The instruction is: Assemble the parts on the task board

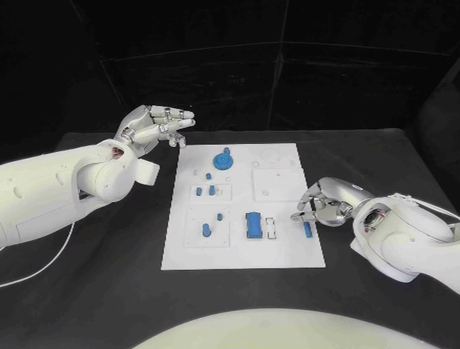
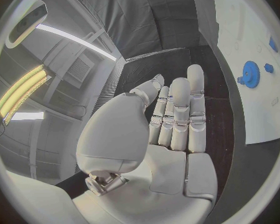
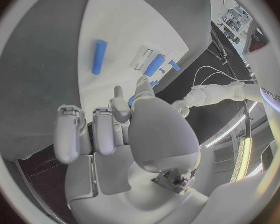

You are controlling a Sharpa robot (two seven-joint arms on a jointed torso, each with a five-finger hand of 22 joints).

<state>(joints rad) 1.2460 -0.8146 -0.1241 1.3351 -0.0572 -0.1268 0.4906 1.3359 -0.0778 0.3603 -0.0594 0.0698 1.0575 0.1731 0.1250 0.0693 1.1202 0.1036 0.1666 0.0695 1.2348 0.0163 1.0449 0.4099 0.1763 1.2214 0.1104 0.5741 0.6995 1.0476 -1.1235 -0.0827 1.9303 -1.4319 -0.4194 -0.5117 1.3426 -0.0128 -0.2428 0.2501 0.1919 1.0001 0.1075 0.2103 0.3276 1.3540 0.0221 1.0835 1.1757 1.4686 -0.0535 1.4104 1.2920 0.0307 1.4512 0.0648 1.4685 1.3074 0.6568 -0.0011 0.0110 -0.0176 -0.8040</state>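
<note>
Task board point(image 1: 241, 251): blue gear point(image 1: 224, 158) and several pegs are seated. Slim blue part point(image 1: 306, 230) lies loose just beside the right hand point(image 1: 327, 203), fingers curled, nothing visibly held. Left hand point(image 1: 156, 125) is raised off the desk point(image 1: 104, 291), empty. Assembly is judged partial.

the task board point(image 1: 243, 254) lies in the middle of the tabletop point(image 1: 104, 291). on it, a gear piece point(image 1: 224, 158) sits toward 12 o'clock, a long block point(image 1: 253, 225) toward 6 o'clock, and a short bar point(image 1: 306, 230) at the board's 4 o'clock edge. the left hand point(image 1: 154, 125) is off the board at 10 o'clock; the right hand point(image 1: 330, 201) is just beside the bar at 3 o'clock.
</note>
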